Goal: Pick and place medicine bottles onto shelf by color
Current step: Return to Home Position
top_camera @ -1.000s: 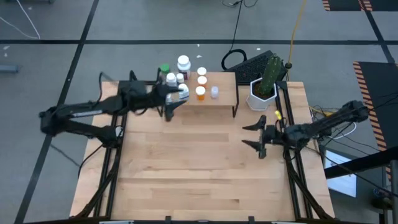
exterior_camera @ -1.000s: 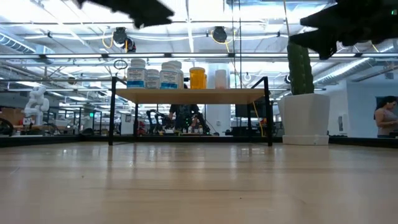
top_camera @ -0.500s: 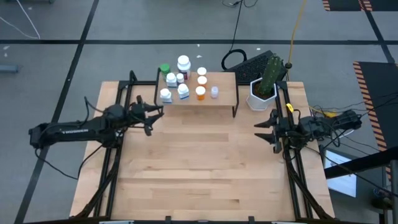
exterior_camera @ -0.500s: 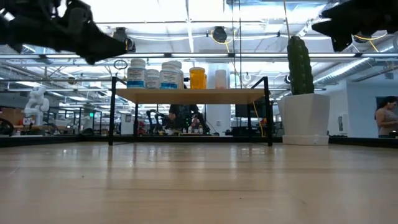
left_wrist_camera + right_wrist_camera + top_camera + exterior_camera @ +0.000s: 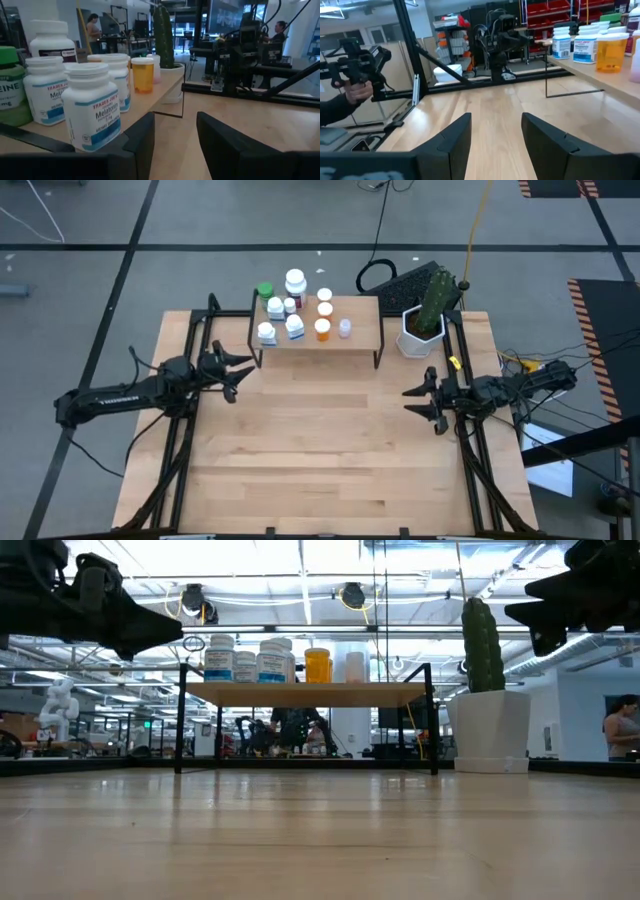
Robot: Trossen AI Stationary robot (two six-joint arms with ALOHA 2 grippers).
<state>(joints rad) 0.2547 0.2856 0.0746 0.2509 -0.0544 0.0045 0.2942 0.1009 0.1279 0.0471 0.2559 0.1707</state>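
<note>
Several medicine bottles stand upright on the shelf at the table's far middle: white ones with blue labels, a green-capped one, orange ones and a pale one. My left gripper hovers open, pointing level at the shelf's near left corner, with nothing between its fingers. My right gripper hovers open near the table's right edge, pointing left over bare wood; it holds nothing either. In the low view both grippers hang above shelf height.
A white pot with a cactus stands right of the shelf, close to my right arm. Bare tabletop stretches from the shelf to the near edge. Beyond the table's left side, a person's hand shows in the right wrist view.
My left gripper has drawn back from the bottles at the shelf's left front toward the table's left edge and has sunk; a white bottle it covered stands free on the shelf. My right gripper has shifted slightly near the right edge, and its fingers have come closer together.
</note>
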